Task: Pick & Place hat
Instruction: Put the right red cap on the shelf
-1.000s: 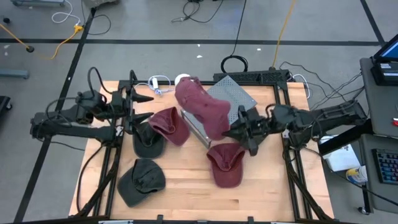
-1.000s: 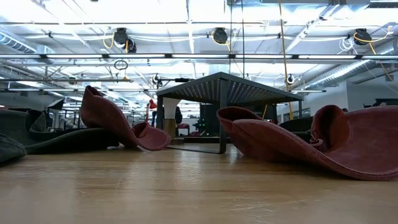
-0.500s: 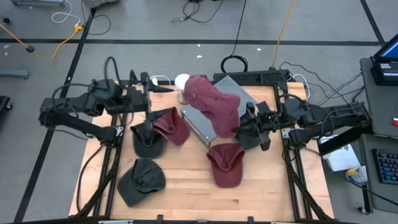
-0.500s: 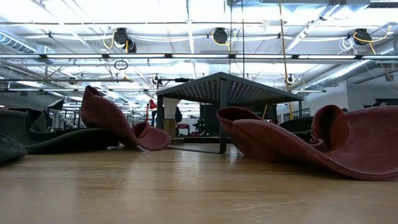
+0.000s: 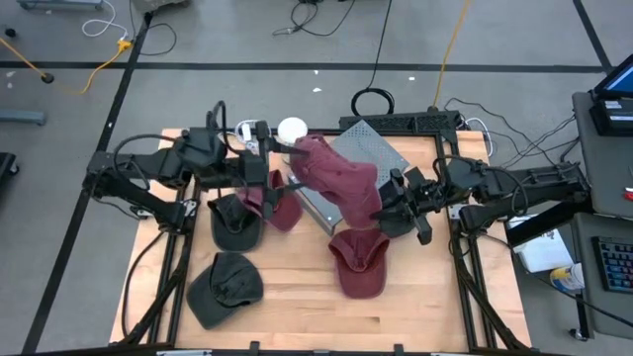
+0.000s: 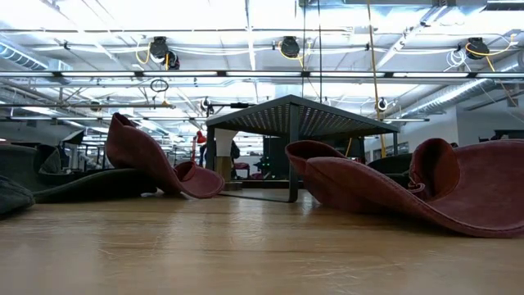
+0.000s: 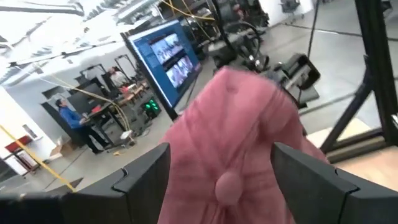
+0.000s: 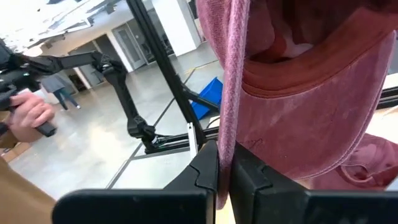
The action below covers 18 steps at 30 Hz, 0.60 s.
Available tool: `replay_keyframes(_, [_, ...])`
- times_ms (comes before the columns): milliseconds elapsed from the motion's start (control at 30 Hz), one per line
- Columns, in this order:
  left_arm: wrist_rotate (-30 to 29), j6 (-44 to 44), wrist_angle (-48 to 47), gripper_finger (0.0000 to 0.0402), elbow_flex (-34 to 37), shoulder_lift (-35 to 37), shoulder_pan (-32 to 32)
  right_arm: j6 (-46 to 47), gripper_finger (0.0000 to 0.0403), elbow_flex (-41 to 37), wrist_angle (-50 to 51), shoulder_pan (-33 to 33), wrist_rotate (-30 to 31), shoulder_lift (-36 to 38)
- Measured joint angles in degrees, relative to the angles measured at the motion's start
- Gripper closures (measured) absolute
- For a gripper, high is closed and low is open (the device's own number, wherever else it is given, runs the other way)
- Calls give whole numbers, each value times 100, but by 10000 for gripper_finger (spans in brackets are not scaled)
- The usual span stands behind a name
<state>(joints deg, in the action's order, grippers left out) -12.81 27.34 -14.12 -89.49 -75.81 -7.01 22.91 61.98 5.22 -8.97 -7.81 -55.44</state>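
A maroon hat (image 5: 336, 178) is held up over a grey metal rack (image 5: 368, 144) at mid-table. My right gripper (image 5: 382, 210) is shut on it at its right end. My left gripper (image 5: 275, 170) is open at the hat's left end; in the left wrist view its fingers (image 7: 144, 169) stand on either side of the crown (image 7: 233, 134), with the top button (image 7: 227, 185) between them. My right gripper pinches an edge of the maroon hat (image 8: 226, 127) between its two fingers, coming from the table's right. The hat is lifted clear of the table and reaches from the fingers out over the rack. My left gripper: whether its fingers touch the crown, I cannot tell.
A second maroon hat (image 5: 273, 198) and a dark green hat (image 5: 235, 223) lie below my left arm. Another green hat (image 5: 226, 287) lies near the front left, and a third maroon hat (image 5: 361, 263) below my right gripper. A white round object (image 5: 292, 129) sits at the far edge.
My left gripper has moved toward the table's right, up to the held hat's left end, and now has the crown between its open fingers. My right gripper has carried the hat slightly to the right over the rack.
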Motion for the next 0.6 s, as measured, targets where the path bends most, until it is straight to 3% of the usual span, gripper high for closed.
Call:
replay_keyframes(200, [-696, -31, -340, 121, 0, 0, -170, -1, 393, 0, 19, 0, 0, 24])
replay_keyframes(400, [-722, -89, -557, 125, 0, 6, -250, 0, 393, 0, 19, 0, -2, 22])
replay_keyframes(600, [-724, -95, -583, 190, 0, 4, -250, 0, 393, 0, -8, 0, 4, 22])
